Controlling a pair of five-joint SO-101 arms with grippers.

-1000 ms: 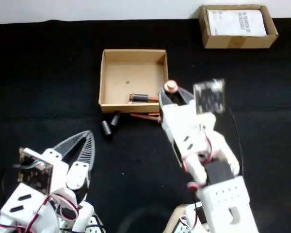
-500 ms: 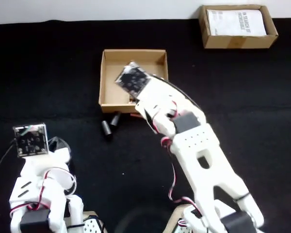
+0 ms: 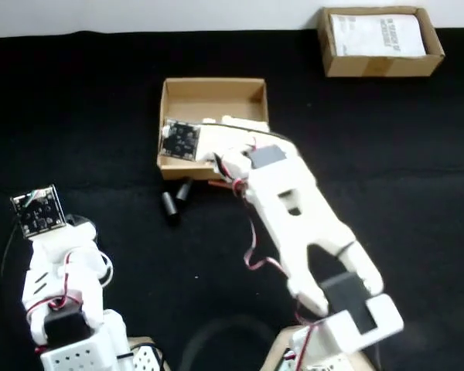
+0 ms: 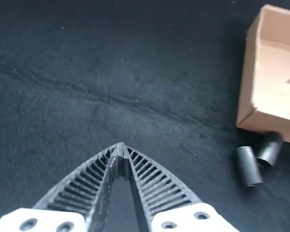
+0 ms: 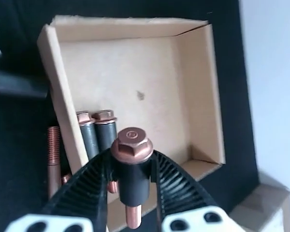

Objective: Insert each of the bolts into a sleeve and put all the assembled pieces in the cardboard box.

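Note:
My right gripper (image 5: 130, 162) is shut on an assembled piece (image 5: 134, 181): a copper bolt with a hex head inside a black sleeve, held upright over the front part of the cardboard box (image 5: 135, 72). Two assembled pieces (image 5: 96, 133) lie inside the box against its front wall. Loose copper bolts (image 5: 53, 150) lie outside that wall. In the high view the right arm (image 3: 278, 193) reaches over the box (image 3: 213, 97). Two empty black sleeves (image 3: 175, 197) lie just in front of the box, also seen as sleeves (image 4: 253, 157) in the left wrist view. My left gripper (image 4: 120, 151) is shut and empty, low over the black mat.
A second cardboard box (image 3: 380, 42) holding a printed sheet stands at the back right. The left arm (image 3: 58, 270) is folded back at the front left corner. The black mat (image 3: 93, 116) covers the table.
The right arm swung left with the assembled piece, from the box's right front corner to over its front part. The left arm pulled back and its gripper stayed shut.

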